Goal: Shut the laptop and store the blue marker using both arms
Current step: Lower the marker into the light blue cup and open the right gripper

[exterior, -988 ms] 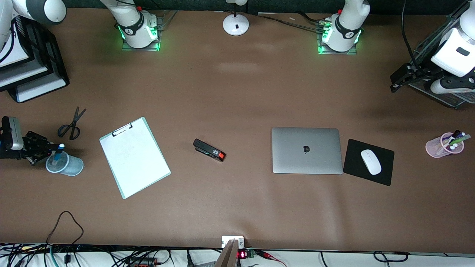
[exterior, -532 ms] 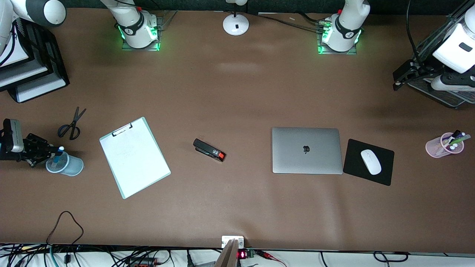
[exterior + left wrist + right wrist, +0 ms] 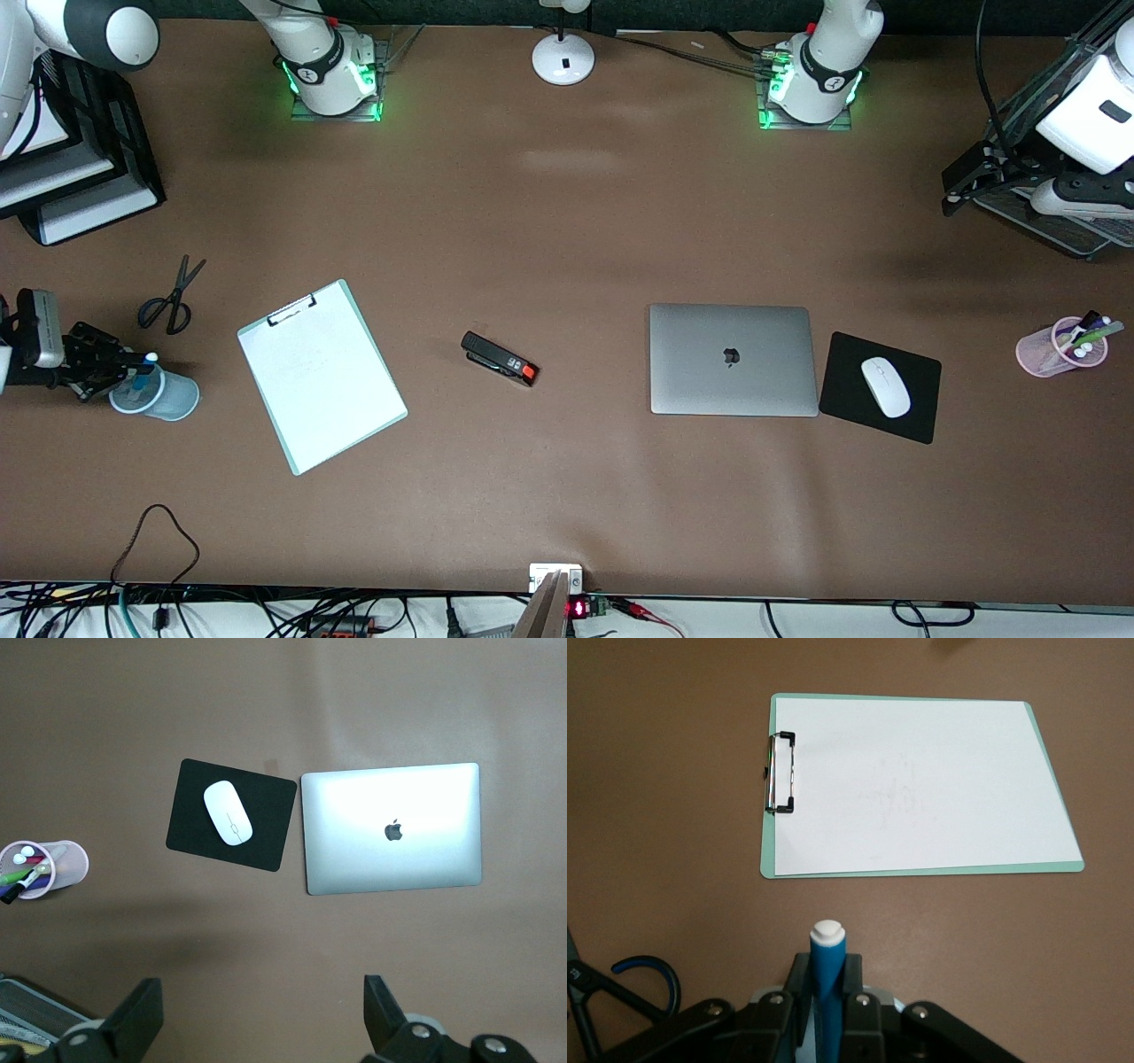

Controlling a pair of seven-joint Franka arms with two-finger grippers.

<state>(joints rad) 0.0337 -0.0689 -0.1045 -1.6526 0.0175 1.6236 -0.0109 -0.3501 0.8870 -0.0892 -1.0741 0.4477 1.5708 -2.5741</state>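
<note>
Right tool [image 3: 111, 369] grips blue marker [image 3: 827, 979] — laptop [image 3: 732, 359] shut.

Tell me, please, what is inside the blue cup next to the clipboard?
The blue marker stands in the blue cup, white end up, gripped by the right gripper. Its lower part and the cup's bottom are hidden.

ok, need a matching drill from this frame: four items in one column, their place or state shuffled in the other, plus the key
Items
1. silver-grey slim laptop
2. bright-blue marker with a white end
3. white oval mouse
4. black-handled scissors

Place or state
A. on the black mouse pad
B. clamped in the right gripper, over the pale-blue cup
C. lid closed, flat on the table
D. lying toward the right arm's end, beside the clipboard

Pairs: 1-C, 2-B, 3-A, 4-D
</note>
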